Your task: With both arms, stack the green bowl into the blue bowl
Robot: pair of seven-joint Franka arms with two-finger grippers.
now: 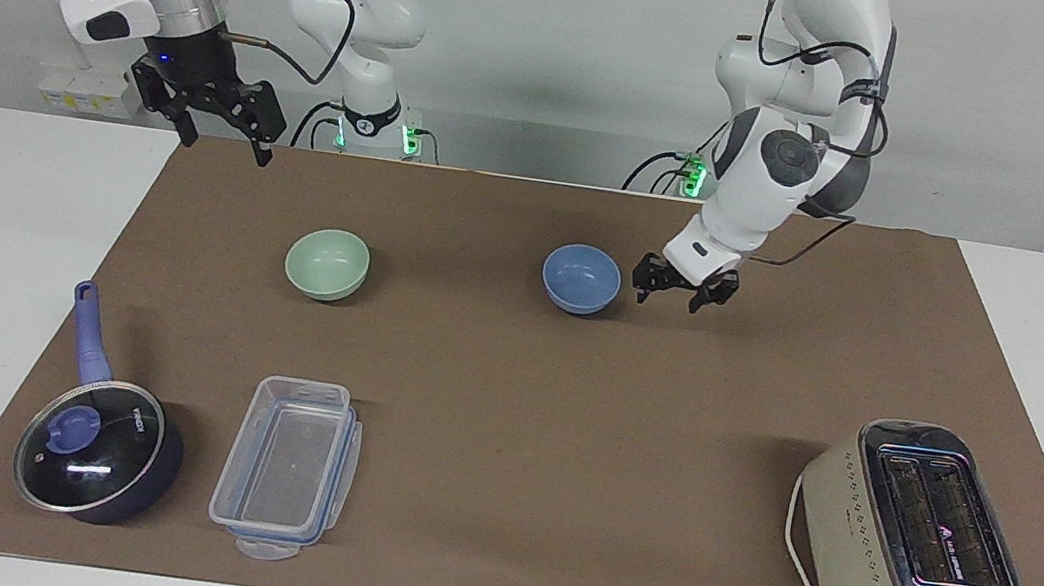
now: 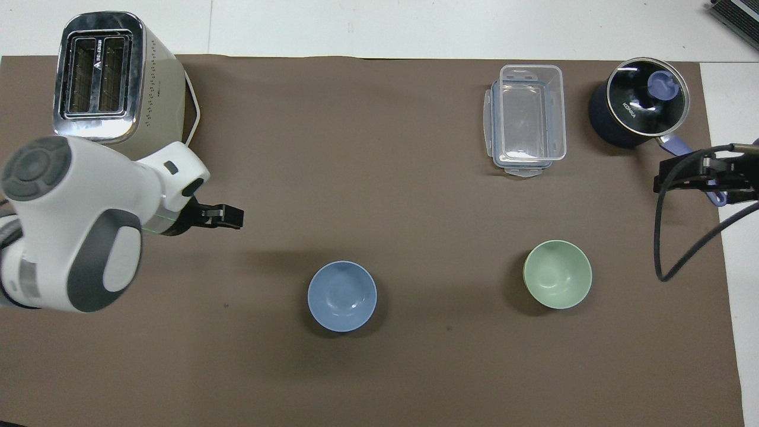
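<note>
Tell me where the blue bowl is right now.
The blue bowl sits upright on the brown mat near the table's middle, beside the green bowl and toward the left arm's end from it. The open left claw is up and well clear of it, not touching.

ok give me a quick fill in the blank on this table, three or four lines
1. The green bowl sits on the brown ____.
2. The left gripper is up and well clear of the blue bowl with its jaws ____.
3. The pot by the clear box has its lid ____.
4. The right gripper waits, holding ____.

Missing words: mat; open; on; nothing
</note>
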